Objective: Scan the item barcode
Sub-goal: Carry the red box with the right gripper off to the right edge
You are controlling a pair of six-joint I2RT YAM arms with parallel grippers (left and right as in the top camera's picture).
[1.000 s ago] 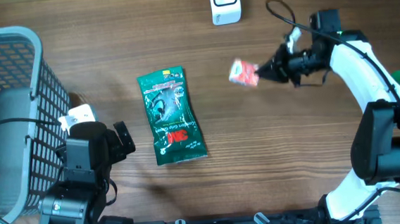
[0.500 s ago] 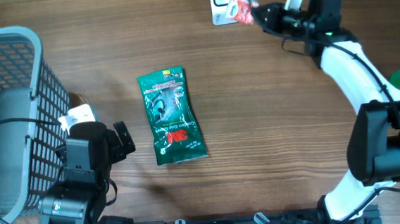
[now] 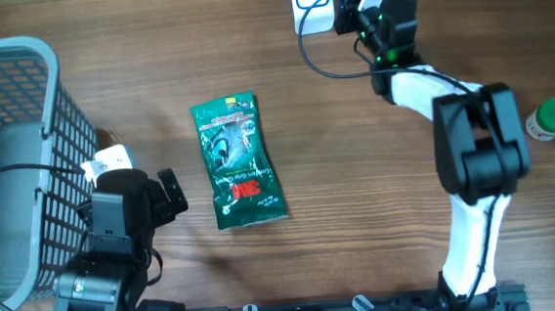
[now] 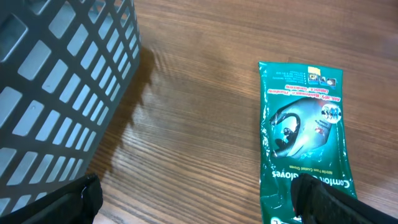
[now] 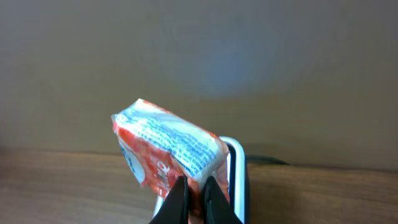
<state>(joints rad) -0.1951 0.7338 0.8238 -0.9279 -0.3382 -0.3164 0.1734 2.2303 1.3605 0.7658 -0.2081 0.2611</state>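
Right gripper [image 5: 193, 191] pinches red packet [image 5: 165, 149] by lower edge, just over scanner [image 5: 239, 165], long axis tilted; barcode side unclear. Left gripper [image 3: 171, 194], jaws wide, empty, well apart from scanner. Right arm nearer.

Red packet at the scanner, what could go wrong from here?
1. The right gripper pinches the red packet only at its lower edge, so the packet could slip out or swivel while it is presented.
2. The packet is held tilted over the white scanner, and no barcode shows in either view, so the code may face the wrong way and the scan may fail.
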